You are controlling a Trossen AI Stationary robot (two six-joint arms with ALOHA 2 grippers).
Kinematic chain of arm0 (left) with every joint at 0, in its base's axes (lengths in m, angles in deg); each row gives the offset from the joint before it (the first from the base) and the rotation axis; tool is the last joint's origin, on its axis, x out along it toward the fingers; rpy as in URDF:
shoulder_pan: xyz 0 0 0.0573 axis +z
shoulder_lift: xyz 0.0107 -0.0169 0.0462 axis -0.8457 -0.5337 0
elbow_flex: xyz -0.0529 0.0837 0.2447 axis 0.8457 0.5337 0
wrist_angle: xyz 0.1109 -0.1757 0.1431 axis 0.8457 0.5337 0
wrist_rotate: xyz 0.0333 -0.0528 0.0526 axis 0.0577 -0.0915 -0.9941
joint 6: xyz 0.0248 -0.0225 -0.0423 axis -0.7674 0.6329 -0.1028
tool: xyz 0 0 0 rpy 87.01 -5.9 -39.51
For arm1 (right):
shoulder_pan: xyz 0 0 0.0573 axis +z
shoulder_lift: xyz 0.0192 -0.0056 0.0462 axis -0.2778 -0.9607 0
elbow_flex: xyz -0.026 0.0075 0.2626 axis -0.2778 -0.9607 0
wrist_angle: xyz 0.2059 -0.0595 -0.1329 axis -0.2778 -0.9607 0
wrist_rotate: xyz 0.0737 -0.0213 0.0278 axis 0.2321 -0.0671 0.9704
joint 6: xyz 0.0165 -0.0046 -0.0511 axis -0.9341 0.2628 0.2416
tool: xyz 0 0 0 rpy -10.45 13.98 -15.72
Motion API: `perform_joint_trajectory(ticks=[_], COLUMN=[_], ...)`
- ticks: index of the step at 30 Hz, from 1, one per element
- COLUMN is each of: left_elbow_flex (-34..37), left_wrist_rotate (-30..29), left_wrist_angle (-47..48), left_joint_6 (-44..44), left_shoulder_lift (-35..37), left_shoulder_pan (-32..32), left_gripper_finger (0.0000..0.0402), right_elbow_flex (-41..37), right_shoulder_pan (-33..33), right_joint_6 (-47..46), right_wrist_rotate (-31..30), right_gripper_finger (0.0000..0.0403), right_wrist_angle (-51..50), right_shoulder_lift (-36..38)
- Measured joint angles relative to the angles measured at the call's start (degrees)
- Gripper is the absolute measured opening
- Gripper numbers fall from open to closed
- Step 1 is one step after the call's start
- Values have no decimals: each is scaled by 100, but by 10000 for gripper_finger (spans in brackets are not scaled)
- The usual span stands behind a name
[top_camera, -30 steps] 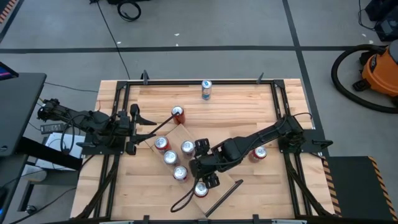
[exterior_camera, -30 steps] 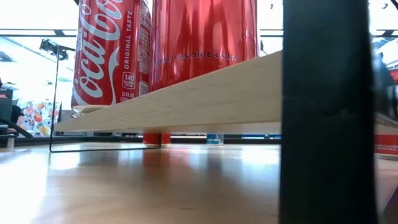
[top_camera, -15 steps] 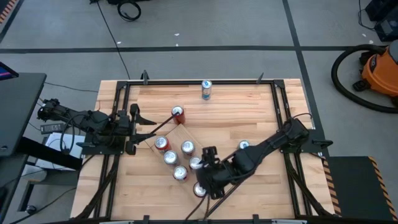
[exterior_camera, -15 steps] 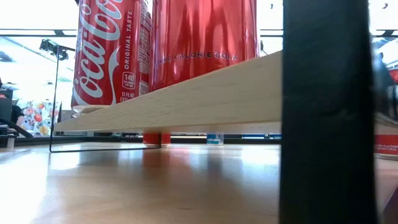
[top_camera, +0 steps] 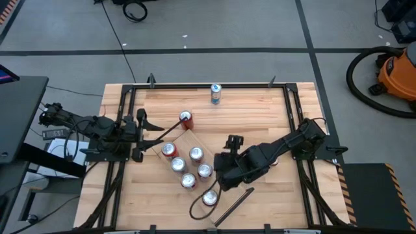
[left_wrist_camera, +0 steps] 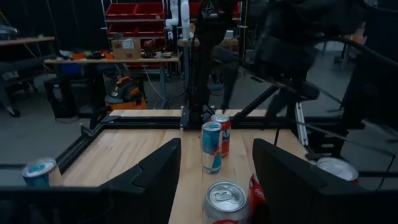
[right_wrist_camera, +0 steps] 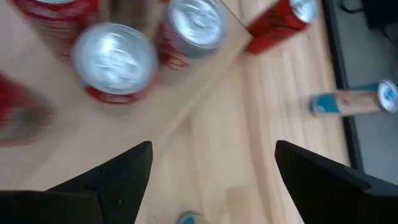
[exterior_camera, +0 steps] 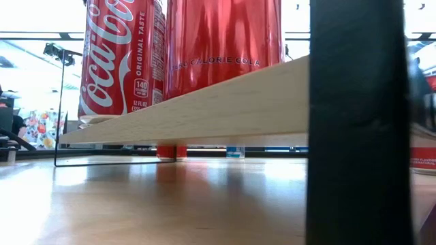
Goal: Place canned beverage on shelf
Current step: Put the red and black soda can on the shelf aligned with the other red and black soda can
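High view: your right gripper [top_camera: 221, 172] has backed off the near end of the shelf [top_camera: 189, 139] toward the tabletop's right edge. Six cans [top_camera: 205, 170] stand on the shelf, mid-tabletop, so that placement looks done. The left gripper [top_camera: 156, 134] waits by the left edge, jaws apart and empty.

Low view: the shelf is a pale wood plank with red cans on it.

Right wrist view: jaws apart, nothing between them.

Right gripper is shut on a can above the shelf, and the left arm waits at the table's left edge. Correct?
Not quite. The right gripper is open and holds nothing: the right wrist view shows bare tabletop between its spread fingers. It does hover beside the shelf and the cans on it, and the left gripper does wait at the table's left edge, as the high view shows.
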Motion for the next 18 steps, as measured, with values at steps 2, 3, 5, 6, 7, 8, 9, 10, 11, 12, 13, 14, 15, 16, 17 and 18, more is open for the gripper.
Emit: perform_joint_trajectory(ticks=[2,3,5,6,7,8,9,10,11,12,13,14,15,16,17,18], left_elbow_flex=[0,0,0,0,0,0,0,0,0,0,0,0,0,0,0,0], left_wrist_rotate=[-54,-87,-149,-179,-186,-186,-188,-188,-186,-188,-188,-189,-190,-189,-188,-190], left_wrist_angle=[0,1,10,3,0,2,6,6,8,9,4,25,53,56,58,73], left_joint_6=[-98,-107,-118,-137,-155,-164,-169,-164,-153,-134,-121,-88,-48,-7,31,77], left_shoulder_lift=[-88,-136,-247,-301,-355,-408,-467,-524,-565,-609,-653,-689,-723,-751,-774,-786], left_shoulder_pan=[22,51,137,196,252,309,370,425,480,530,570,598,615,631,637,637], left_gripper_finger=[210,210,210,210,210,210,210,210,210,210,210,210,210,210,210,210], right_elbow_flex=[-1,-1,-1,-4,-4,-4,-4,-4,-4,-4,-8,-35,-63,-101,-151,-233], right_shoulder_pan=[-102,-147,-232,-267,-297,-329,-362,-398,-441,-501,-572,-653,-740,-826,-920,-1025], right_joint_6=[-86,-121,-216,-253,-259,-241,-195,-123,-37,78,211,360,522,688,873,1067], right_wrist_rotate=[-22,-32,-141,-208,-254,-298,-354,-428,-492,-523,-542,-549,-551,-550,-551,-548], right_gripper_finger=[349,349,349,349,349,349,349,349,349,349,349,349,349,349,349,349], right_wrist_angle=[-218,-369,-607,-652,-651,-638,-625,-617,-616,-603,-559,-471,-392,-327,-244,-104], right_shoulder_lift=[0,0,0,0,0,0,-2,-4,-4,-4,-4,-4,-4,-4,-4,5])
